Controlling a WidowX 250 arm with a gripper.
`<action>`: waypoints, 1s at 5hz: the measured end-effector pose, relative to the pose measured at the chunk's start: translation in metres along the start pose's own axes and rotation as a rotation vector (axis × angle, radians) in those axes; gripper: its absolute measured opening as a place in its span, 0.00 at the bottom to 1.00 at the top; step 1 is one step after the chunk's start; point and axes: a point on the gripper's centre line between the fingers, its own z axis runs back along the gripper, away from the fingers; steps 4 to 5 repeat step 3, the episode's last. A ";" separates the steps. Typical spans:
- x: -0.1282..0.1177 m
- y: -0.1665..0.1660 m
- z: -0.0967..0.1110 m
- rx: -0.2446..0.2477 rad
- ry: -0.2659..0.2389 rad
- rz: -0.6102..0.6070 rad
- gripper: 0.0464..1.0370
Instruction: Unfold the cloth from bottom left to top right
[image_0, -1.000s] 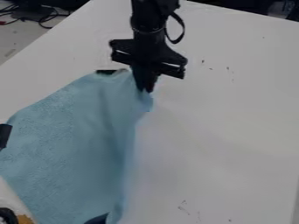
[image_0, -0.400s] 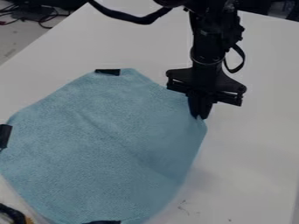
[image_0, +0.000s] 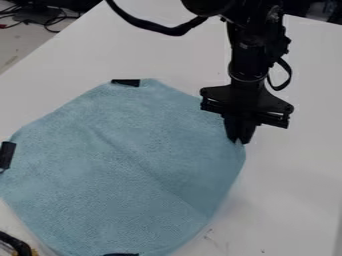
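Leftmost, a black strip is seen at the edge of the blue cloth, which is spread across the white table and marked by a diagonal crease; its right corner is pinched by the gripper.

And here's the broad white, smooth worktop, running wide across the view, with small dark marks down at the lower right of centre. Three short black pieces sit around it: one upper piece, one left piece at the view's edge, one bottom piece, cut off by the frame. Lower left, a curved black thing with a touch of yellow, identity unclear! Up top left, thin black and red cables trail over the pale grey floor.
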 end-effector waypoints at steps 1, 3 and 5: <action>0.005 0.000 0.004 0.031 0.012 -0.005 0.43; 0.004 -0.003 0.009 0.092 0.011 -0.004 0.96; 0.004 -0.003 0.009 0.092 0.011 -0.004 0.96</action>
